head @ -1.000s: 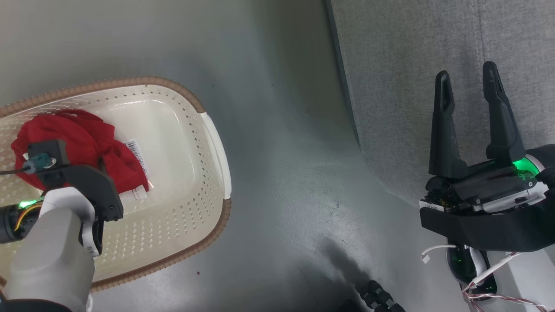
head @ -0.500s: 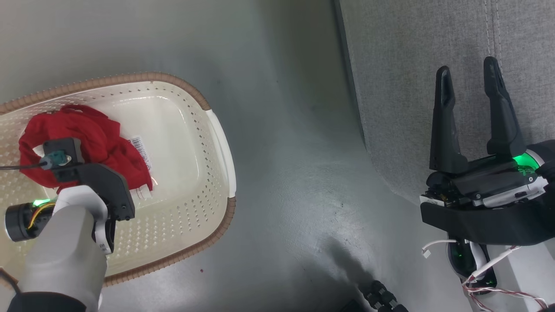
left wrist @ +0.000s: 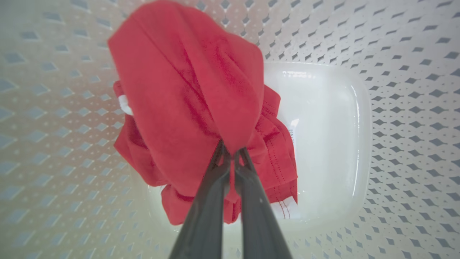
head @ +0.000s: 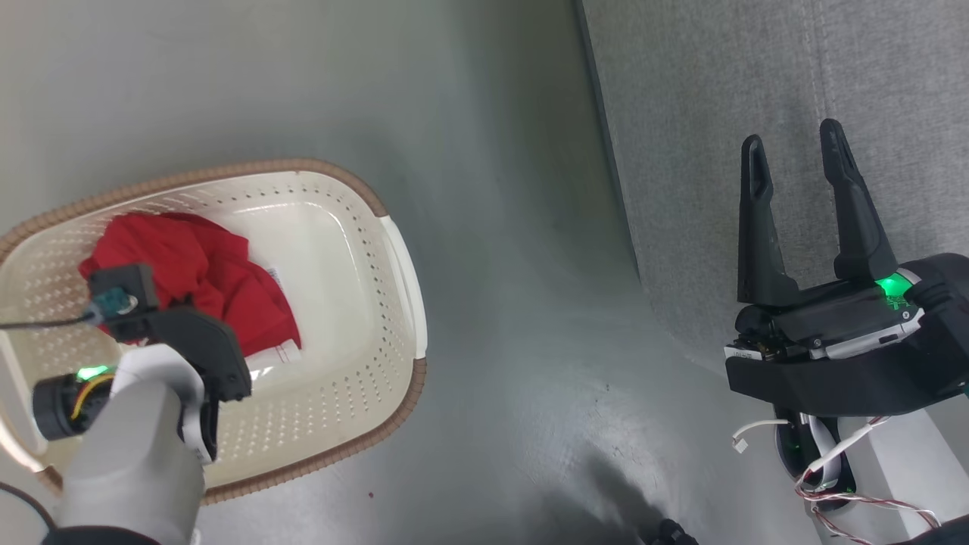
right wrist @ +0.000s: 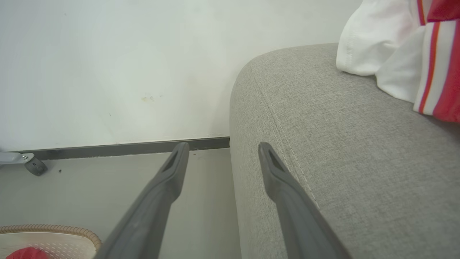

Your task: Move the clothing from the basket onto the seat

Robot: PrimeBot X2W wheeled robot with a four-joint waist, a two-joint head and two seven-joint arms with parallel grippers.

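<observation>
The cream basket (head: 400, 265) with a brown rim stands on the floor at the left. A bunched red garment (head: 204, 265) lies in it. My left forearm (head: 129, 446) reaches down over it. In the left wrist view my left gripper (left wrist: 230, 155) is shut on a fold of the red garment (left wrist: 187, 90), which lies inside the basket. My right gripper (head: 791, 151) is open and holds nothing, above the grey sofa (head: 704, 91). The right wrist view has the right gripper (right wrist: 222, 147) at the sofa's rounded corner (right wrist: 341, 151). A white, red-striped garment (right wrist: 402, 46) lies on the sofa.
Grey floor (head: 515, 318) separates the basket from the sofa's side. A pale wall with a dark baseboard (right wrist: 107, 147) runs behind, and a small caster wheel (right wrist: 36, 166) stands at its foot. Loose wires (head: 840, 462) hang from my right wrist.
The head camera has shifted, so basket and sofa sit lower and further right in the picture. The red garment is bunched more and covers more of its white label. My right gripper stays open.
</observation>
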